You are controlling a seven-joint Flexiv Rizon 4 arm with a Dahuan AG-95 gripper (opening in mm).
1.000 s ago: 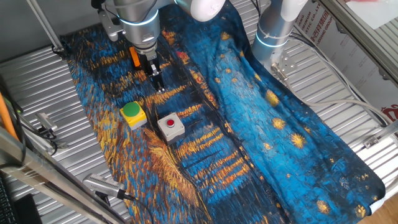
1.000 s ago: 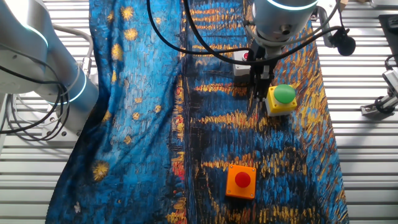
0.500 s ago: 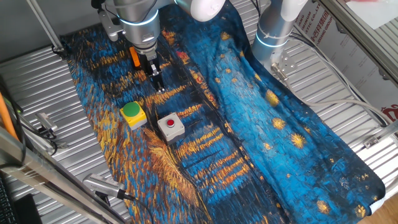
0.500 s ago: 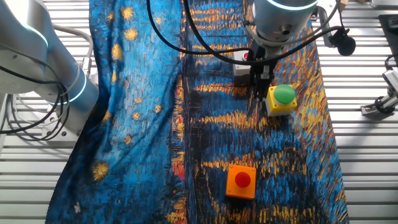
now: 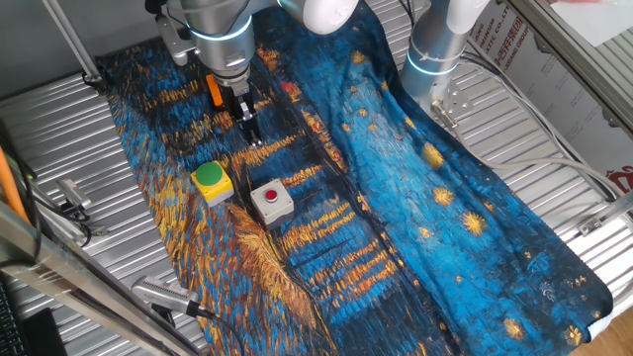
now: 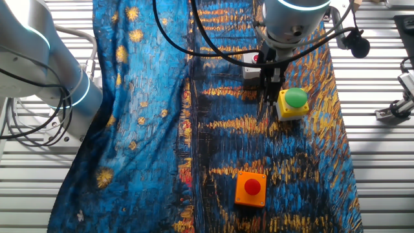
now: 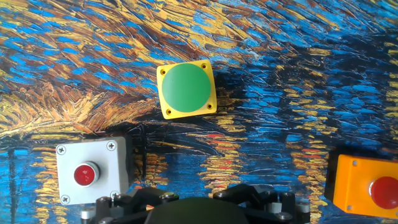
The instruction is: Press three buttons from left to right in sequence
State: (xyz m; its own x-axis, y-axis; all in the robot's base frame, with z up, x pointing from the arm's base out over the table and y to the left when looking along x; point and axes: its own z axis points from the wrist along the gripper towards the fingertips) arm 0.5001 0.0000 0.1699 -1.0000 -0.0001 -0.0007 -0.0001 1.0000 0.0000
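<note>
Three buttons sit on the blue painted cloth. The yellow box with green cap lies in the middle. The grey box with red cap is partly hidden behind the hand in the other fixed view. The orange box with red cap is mostly hidden behind the hand in one fixed view. My gripper points down over the cloth, well above the boxes and touching no button. Its dark housing shows in the hand view, with the open fingers at both sides.
The cloth covers a ribbed metal table. A second white arm stands at the cloth's far side. Metal clamps lie off the cloth. Black cables hang above it.
</note>
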